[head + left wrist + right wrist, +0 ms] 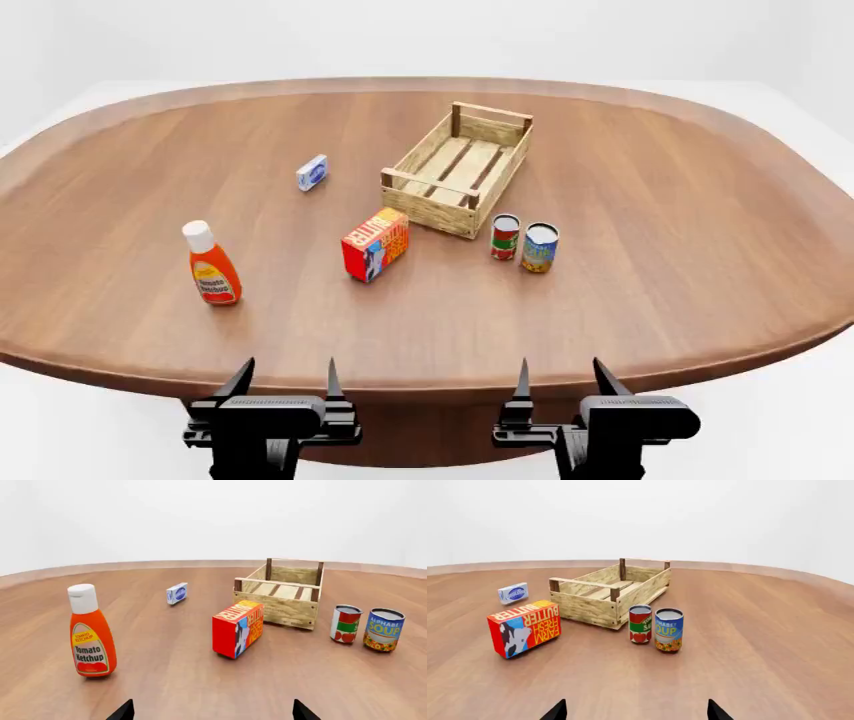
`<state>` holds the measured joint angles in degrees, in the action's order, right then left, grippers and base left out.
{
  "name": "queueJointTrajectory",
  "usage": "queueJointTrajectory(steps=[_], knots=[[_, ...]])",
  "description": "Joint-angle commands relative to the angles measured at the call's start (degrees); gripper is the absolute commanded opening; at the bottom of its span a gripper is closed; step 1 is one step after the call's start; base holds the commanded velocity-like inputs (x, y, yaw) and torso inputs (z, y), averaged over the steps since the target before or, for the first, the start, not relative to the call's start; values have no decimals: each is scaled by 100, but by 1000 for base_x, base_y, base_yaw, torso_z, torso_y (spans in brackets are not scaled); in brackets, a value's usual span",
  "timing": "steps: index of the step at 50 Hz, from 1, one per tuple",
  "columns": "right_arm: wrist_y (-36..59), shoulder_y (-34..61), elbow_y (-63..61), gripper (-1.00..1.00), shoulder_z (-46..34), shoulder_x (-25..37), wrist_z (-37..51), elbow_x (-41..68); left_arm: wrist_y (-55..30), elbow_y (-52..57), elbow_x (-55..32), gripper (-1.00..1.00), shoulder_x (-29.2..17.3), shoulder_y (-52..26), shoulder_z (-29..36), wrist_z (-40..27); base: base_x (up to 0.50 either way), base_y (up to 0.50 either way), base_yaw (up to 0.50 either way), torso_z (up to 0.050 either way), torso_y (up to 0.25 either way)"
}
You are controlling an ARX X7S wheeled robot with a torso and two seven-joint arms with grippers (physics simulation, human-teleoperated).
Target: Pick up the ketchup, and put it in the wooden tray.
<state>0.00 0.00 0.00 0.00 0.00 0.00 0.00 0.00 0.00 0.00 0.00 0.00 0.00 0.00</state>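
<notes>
The ketchup (211, 266) stands upright well left of the wooden tray (458, 169); left hand (284, 381), fingers apart, should reach forward and clamp the bottle mid-body, keeping it vertical

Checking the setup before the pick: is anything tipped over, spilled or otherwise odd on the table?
Nothing stands out. The ketchup stands upright with its cap on, the wooden tray sits flat and empty, and the butter box and both cans are upright. No spills show.

ketchup (211, 272) orange-red, white cap | wooden tray (458, 170) light slats
</notes>
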Motion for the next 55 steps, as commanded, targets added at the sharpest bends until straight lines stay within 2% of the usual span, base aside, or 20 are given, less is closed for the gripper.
queueJointTrajectory(steps=[1,27,55], knots=[[23,2,-9,100,-119,89,111,85,-22,23,-106,100,-91,7,105,-92,0,0,0,0,0],[372,151,-147,100,-648,453,441,92,-182,134,-514,100,-437,-47,444,-383,0,-27,0,0,0],[864,450,-430,100,-764,707,571,327,-601,369,-727,100,-684,-382,630,-522,62,-382,0,0,0]])
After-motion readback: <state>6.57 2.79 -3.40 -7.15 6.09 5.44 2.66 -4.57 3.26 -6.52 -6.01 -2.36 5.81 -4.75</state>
